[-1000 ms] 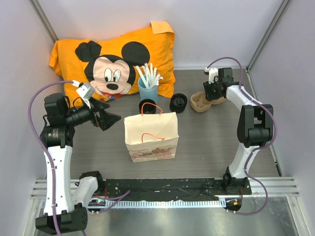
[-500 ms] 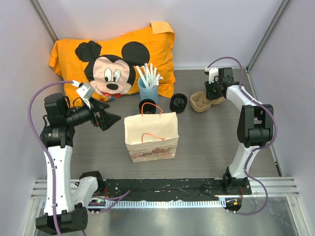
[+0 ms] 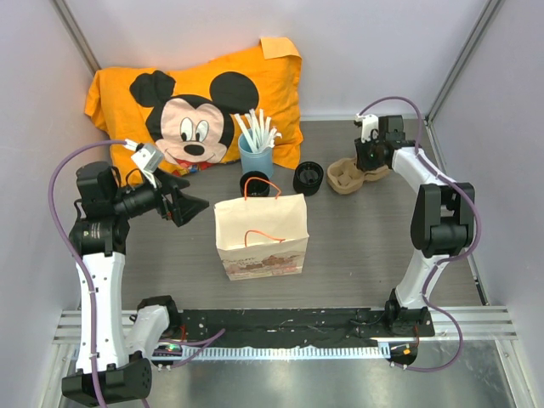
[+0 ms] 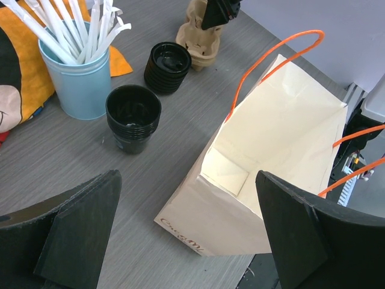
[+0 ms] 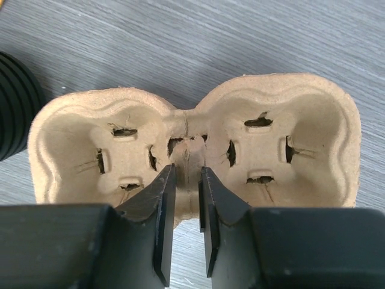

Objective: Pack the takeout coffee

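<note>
A stack of empty black cups stands on the table behind the paper bag (image 3: 260,235). It also shows in the left wrist view (image 4: 167,63) and at the left edge of the right wrist view (image 5: 12,108). My left gripper (image 3: 184,205) is open and empty, held in the air left of the bag (image 4: 271,156), its midpoint low in the left wrist view (image 4: 192,241). My right gripper (image 3: 371,158) is shut on the middle ridge of a brown cardboard cup carrier (image 5: 192,138), right of the stack.
A hollow black ring-shaped piece (image 3: 255,184) sits between the bag and a blue cup of white sticks (image 3: 255,155). An orange Mickey Mouse pillow (image 3: 195,102) lies at the back left. The carrier (image 3: 345,174) is on the table at back right.
My right gripper has closed further, and the cup carrier has stayed in place. The left arm has not moved.
</note>
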`<state>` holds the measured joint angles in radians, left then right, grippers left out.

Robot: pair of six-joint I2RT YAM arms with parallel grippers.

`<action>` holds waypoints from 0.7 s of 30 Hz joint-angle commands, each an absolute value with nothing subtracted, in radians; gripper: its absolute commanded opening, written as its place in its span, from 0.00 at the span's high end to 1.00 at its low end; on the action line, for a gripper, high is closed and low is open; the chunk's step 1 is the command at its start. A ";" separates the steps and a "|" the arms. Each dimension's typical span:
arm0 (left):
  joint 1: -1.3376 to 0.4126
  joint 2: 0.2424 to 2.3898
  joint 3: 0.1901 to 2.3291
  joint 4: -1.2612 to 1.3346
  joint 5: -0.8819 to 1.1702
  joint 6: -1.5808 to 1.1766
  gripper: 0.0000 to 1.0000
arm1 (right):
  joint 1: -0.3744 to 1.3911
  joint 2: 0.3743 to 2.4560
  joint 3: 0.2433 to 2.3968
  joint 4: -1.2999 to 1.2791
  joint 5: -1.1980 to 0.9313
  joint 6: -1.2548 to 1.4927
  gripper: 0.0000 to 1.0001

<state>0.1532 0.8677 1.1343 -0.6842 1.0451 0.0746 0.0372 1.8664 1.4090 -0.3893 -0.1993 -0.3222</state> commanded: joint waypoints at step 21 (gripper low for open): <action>0.166 0.856 1.134 -0.635 1.075 0.054 0.00 | 0.040 1.828 1.419 -0.354 -0.184 -0.339 0.34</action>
<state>0.1585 0.8661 1.1343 -0.6830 1.0489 0.0597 0.0376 1.8122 1.4078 -0.3817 -0.1928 -0.3157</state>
